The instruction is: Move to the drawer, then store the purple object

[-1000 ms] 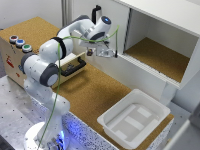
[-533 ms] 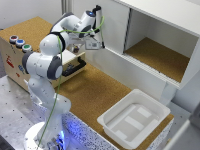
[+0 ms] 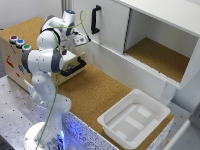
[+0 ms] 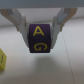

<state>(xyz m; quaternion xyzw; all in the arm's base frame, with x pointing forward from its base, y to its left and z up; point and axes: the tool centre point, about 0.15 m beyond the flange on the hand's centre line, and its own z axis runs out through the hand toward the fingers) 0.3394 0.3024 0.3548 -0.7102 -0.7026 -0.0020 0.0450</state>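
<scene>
1. The purple object (image 4: 40, 38), seen in the wrist view, carried a yellow capital "A" on its upper face.
2. Its front face bore a yellow capital "G", directly at 6 o'clock from the "A".
3. The wooden box (image 3: 14, 64) in the exterior view had red markings on its side, too blurred to read.
4. No other lettering could be read.
</scene>
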